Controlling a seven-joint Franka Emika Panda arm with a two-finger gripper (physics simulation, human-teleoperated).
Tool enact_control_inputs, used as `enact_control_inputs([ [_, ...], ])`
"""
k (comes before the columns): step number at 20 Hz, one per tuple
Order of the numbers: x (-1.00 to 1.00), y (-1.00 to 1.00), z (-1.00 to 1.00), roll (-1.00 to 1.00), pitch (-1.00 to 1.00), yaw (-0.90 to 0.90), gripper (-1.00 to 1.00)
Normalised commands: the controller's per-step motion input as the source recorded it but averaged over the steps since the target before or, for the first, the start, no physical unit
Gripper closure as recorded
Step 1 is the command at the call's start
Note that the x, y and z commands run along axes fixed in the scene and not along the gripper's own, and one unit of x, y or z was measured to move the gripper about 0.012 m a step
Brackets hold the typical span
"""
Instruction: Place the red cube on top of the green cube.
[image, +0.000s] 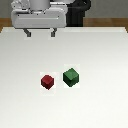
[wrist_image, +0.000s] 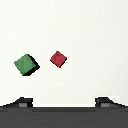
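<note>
- Sitting on the white desk (image: 100, 100), the red cube (image: 47, 81) is resting near the middle, just beside the green cube (image: 71, 77) but not touching it; the green one is lying toward the exterior view's right of it.
- Hanging well apart from both cubes, the gripper (image: 41, 34) is hovering above the far edge of the desk with its jaws spread wide and nothing between them.
- Judging by its plain matte faces and small size, the red cube is likely handling as a light, rigid block that is neither fragile nor squashy; the matte finish is suggesting decent friction against the fingertips (image: 52, 34).
- Taking hold across two opposite flat side faces, around mid-height, is looking like the safest grip; the cube is sitting turned at an angle to the desk edges, so the jaws are probably needing to rotate to meet its faces squarely and not its corners.
- Showing in the wrist view, the red cube (wrist_image: 58, 59) and the green cube (wrist_image: 26, 65) are both appearing whole, with a clear gap between them.
- Being cut off in the wrist view, the fingers (wrist_image: 22, 102) are showing only as dark tips above a dark band.
- Remaining hidden are the undersides and far faces of both cubes, and the arm above the gripper is running out of the exterior view.
</note>
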Motion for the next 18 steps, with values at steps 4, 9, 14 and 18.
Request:
enact_control_inputs([
  [4,1.00,0.00,0.00,0.00,0.00,0.00,-1.00],
  [9,0.40,0.20,0.00,0.00,0.00,0.00,-1.00],
  [14,0.00,0.00,-0.20,0.00,0.00,0.00,-1.00],
  [18,0.00,0.00,-0.50,0.00,0.00,0.00,-1.00],
])
